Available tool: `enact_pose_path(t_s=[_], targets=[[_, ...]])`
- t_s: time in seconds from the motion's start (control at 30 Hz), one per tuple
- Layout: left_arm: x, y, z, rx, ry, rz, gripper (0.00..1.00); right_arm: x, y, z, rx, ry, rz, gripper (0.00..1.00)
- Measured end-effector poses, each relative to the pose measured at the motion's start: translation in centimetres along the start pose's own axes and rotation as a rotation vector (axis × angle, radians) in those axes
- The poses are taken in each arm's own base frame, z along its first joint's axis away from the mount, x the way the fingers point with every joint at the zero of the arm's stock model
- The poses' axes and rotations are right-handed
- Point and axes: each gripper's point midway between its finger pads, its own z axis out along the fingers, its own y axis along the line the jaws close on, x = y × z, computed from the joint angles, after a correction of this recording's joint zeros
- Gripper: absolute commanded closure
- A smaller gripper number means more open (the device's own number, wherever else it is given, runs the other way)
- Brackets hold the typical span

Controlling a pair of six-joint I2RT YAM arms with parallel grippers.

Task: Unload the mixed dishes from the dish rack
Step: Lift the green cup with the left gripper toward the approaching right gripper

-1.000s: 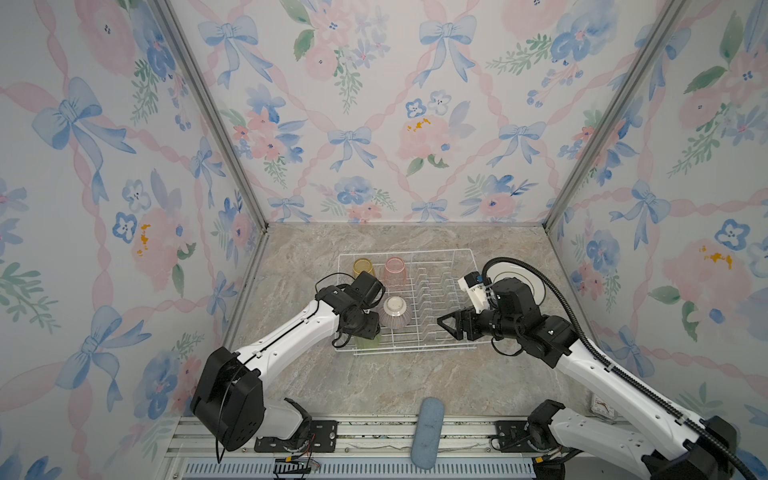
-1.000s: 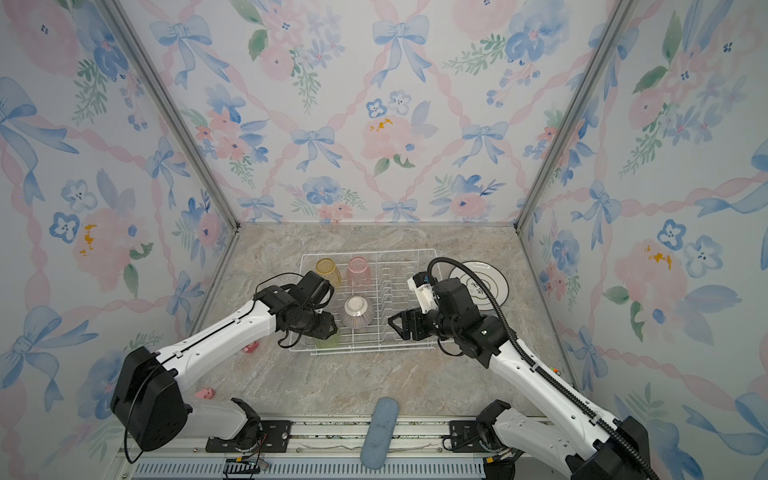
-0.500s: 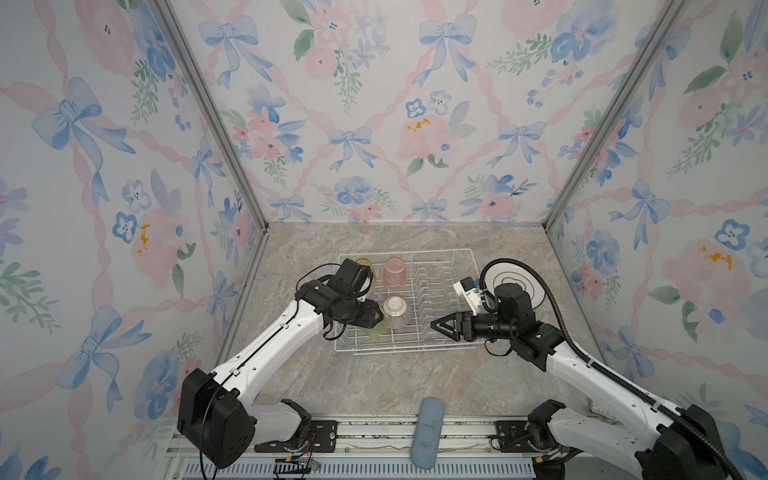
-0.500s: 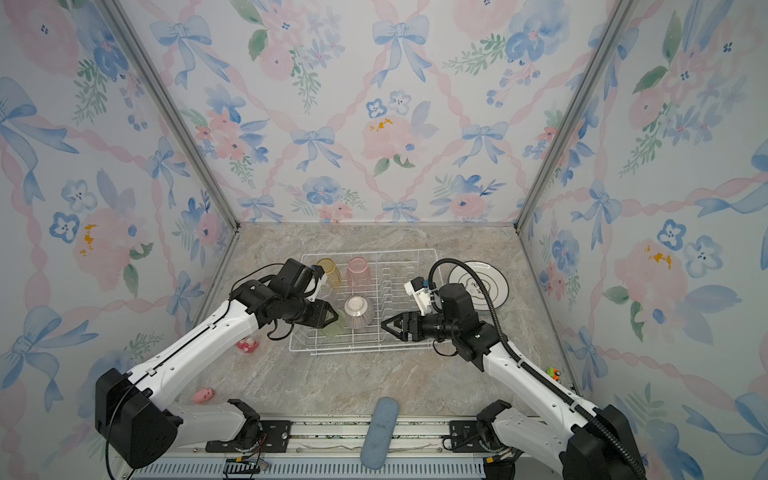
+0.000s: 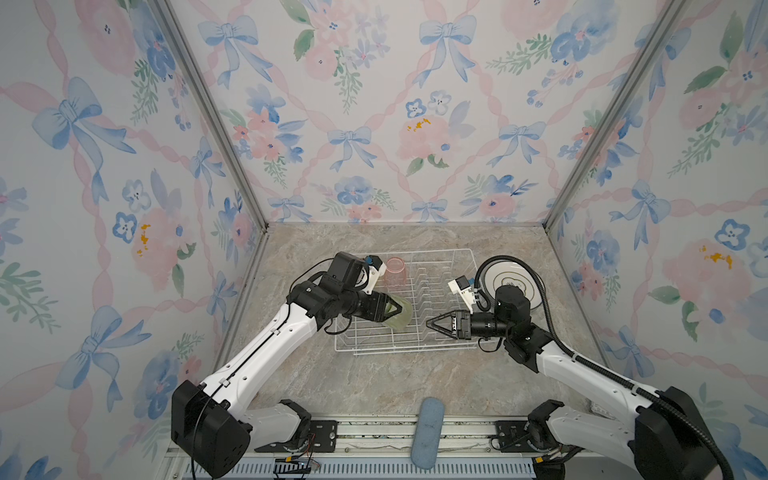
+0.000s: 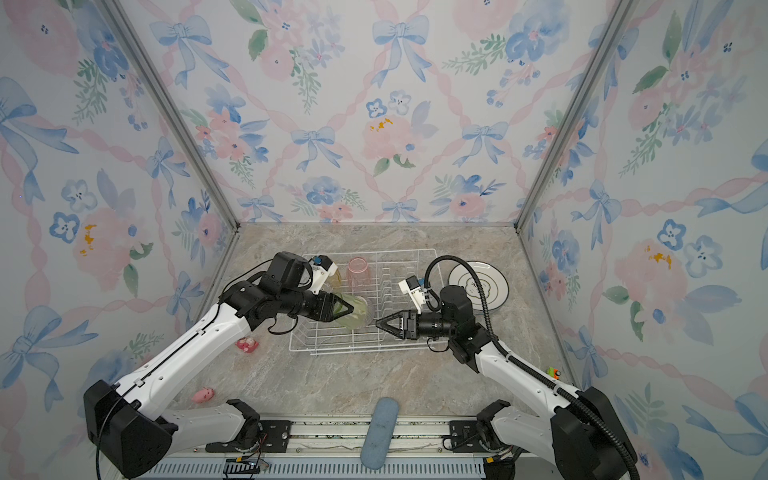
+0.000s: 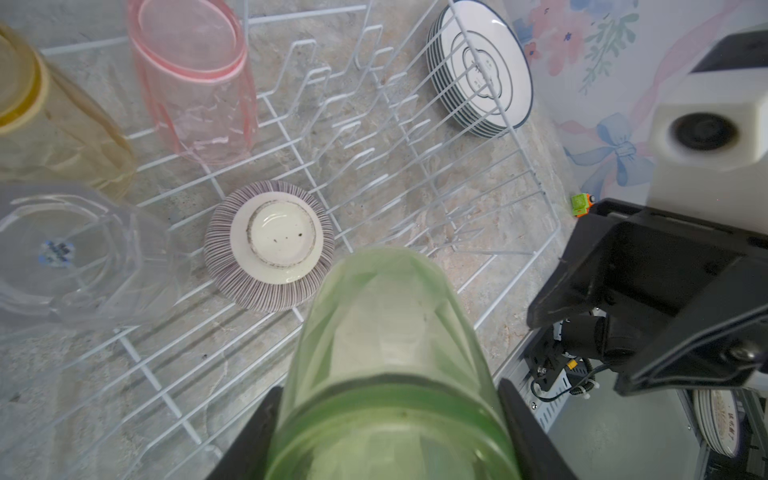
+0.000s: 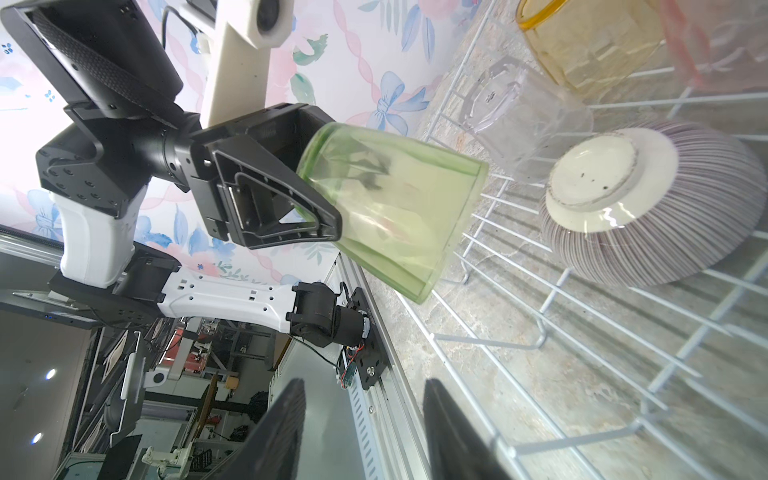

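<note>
Clamping the green tumbler sideways over the rack, the left claw seemingly offers it to the empty, parted right claw.

Yellow tumbler and green tumbler each partly beyond the left wrist view's edge; clear tumbler blurred there.

lighting's soft and even in both top views, table bright with barely any shadows, straight frame lines bowing a bit toward the edges. on my left wrist view the green tumbler goes blurry near the lens. right wrist view: wallpaper blown out white, right end effector a dark, out-of-focus smear.
</note>
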Motion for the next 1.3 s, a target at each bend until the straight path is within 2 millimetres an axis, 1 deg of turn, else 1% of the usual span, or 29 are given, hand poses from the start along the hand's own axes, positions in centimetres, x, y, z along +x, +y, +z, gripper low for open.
enact_pose_path(t_s=[0.2,0.3,0.63,0.87,1.03,1.2,1.27,1.3], targets=[[-1.7,-2.8,-0.9,0.138,-0.081,0.047,0.64,-0.2,0.2,0.2,-0.041,-0.015,0.015,0.51],[-2.0,-3.7,-1.2,0.194,-0.103,0.057,0.64,-0.6,0.8,0.2,-0.066,-0.029,0.007,0.51],[-2.2,-4.9,-0.6,0.331,-0.139,0.044,0.64,-1.8,3.1,-0.4,-0.126,-0.078,-0.041,0.52],[-2.7,-6.2,-0.8,0.429,-0.175,0.049,0.63,-2.4,4.4,-0.8,-0.158,-0.101,-0.068,0.54],[-3.0,-6.8,-0.9,0.471,-0.193,0.056,0.63,-3.0,5.2,-0.8,-0.192,-0.122,-0.072,0.62],[-2.9,-7.2,-0.8,0.500,-0.196,0.053,0.63,-3.8,5.7,-0.7,-0.236,-0.143,-0.062,0.71],[-2.9,-7.3,-0.8,0.510,-0.199,0.053,0.63,-4.1,6.0,-0.6,-0.257,-0.151,-0.054,0.77],[-3.0,-7.4,-0.8,0.515,-0.201,0.055,0.63,-4.3,6.1,-0.6,-0.265,-0.154,-0.049,0.82]])
